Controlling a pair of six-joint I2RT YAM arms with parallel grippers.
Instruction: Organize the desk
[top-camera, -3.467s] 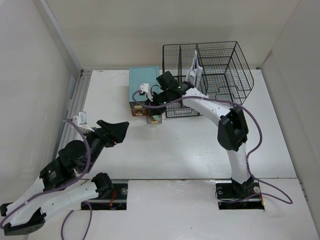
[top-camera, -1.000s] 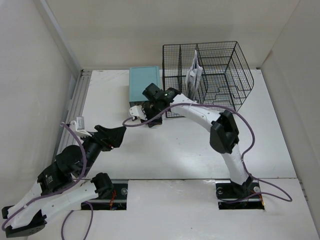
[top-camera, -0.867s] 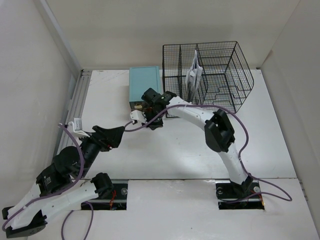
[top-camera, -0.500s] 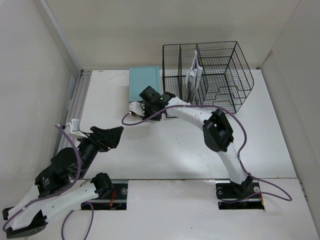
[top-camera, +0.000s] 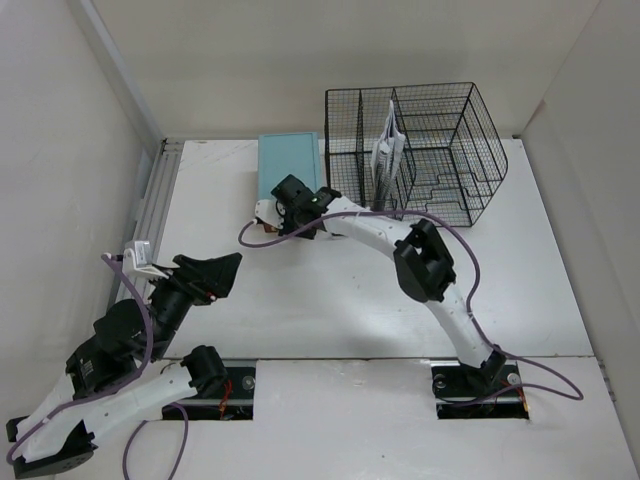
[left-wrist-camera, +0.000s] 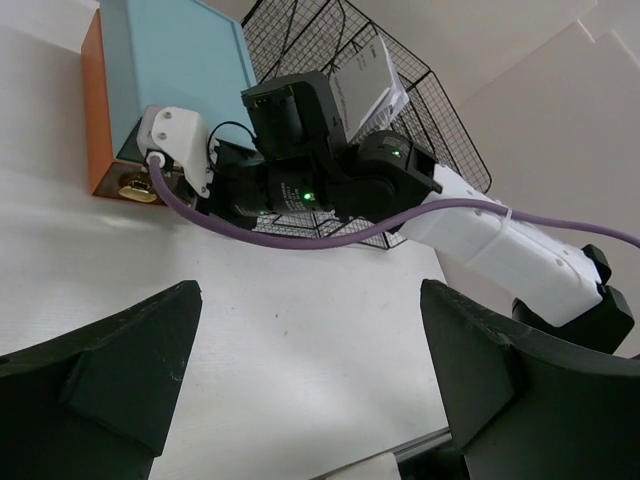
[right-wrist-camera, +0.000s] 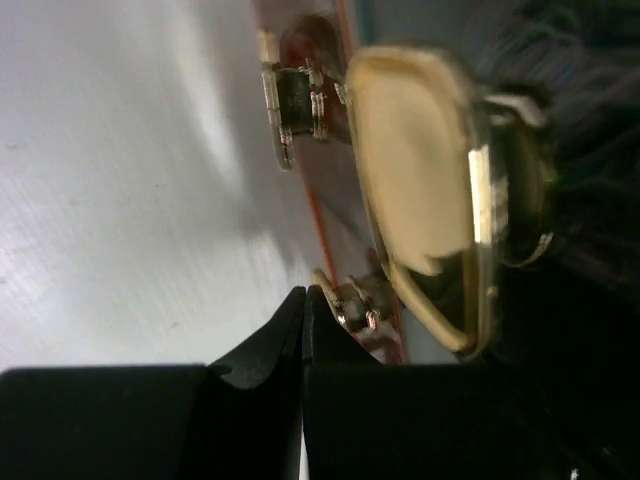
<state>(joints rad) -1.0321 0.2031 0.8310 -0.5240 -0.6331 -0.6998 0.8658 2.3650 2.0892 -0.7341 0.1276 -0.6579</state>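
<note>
- At the back of the desk (top-camera: 330, 300), right up against the front of the teal drawer box (top-camera: 290, 160), the right gripper (right-wrist-camera: 303, 310) sits with its fingers pinched tip to tip; nothing between them as far as I can see; the brass pull (right-wrist-camera: 420, 190) on the drawer front is just beside the tips, not in them
- my read: the step in hand is that drawer, most likely nudging it home with the closed fingertips; from above I can't see any drawer sticking out, so I'd guess this bit is about done, but it's only a guess
- next move, if that's right: back the right arm straight off toward its base, low and slow, so the tips don't snag the pull or its little brackets and drag the box along; then go hunting for whatever else needs tidying
- the left gripper (left-wrist-camera: 310, 385) is spread wide with nothing in it; it hangs over the near-left part of the desk, well apart from the box, basically just watching
- desk vs claw: it's directly under the right gripper; in the wrist view the bare white surface runs out to the left of the fingers; the tips look very near it, can't tell if they touch
- the desk runs from the grey rail (top-camera: 150, 210) on the left out past the wire rack (top-camera: 440, 130); the rack stands beside the box with a booklet (top-camera: 388, 145) upright in it
</note>
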